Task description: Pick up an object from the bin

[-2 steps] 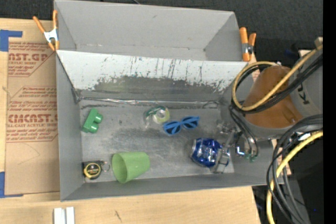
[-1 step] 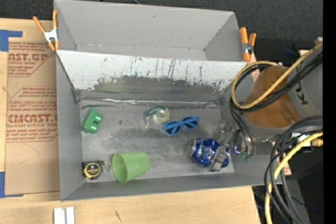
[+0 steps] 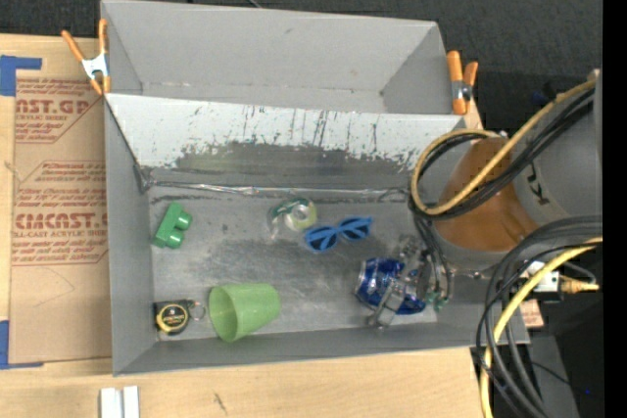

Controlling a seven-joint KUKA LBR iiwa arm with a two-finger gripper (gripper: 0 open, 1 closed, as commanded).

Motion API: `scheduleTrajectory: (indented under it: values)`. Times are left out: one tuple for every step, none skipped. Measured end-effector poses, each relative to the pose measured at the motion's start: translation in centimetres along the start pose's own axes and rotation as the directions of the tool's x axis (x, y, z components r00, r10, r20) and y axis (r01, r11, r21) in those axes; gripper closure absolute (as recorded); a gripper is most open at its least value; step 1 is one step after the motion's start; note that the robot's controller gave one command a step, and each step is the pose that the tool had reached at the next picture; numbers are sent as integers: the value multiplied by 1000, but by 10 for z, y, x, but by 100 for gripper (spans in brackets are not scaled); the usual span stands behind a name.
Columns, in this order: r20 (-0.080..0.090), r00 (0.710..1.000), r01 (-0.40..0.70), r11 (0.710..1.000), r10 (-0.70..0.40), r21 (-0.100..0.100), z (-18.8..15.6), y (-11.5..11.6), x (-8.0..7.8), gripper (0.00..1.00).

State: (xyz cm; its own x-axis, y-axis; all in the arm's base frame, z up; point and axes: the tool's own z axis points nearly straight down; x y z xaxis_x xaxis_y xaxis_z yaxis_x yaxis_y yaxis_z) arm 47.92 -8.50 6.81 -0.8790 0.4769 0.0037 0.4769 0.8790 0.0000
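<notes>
Hand (image 3: 419,287) low in bin (image 3: 130,259), near-right corner, over crumpled blue thing (image 3: 377,281) (grip state: cannot tell).

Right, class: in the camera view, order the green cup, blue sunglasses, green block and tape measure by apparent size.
Largest first:
green cup
blue sunglasses
then green block and tape measure, too alike to rank.

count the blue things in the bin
2: blue sunglasses at the bin's middle, and a crumpled blue thing at its lower right, by the gripper. The arm may hide more there.
</notes>
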Motion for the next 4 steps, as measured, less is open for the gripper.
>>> scheduleTrajectory:
  values:
    - [-1, 1000, 1, 1000, -1, 1, 1, 0, 0, 0]
    - [-2, 1000, 2, 1000, -2, 1, 0, 0, 0, 100]
    - [4, 1000, 3, 1000, -3, 0, -12, 0, 1, 100]
    - [7, 1000, 4, 1000, -4, -2, -55, 1, 0, 100]
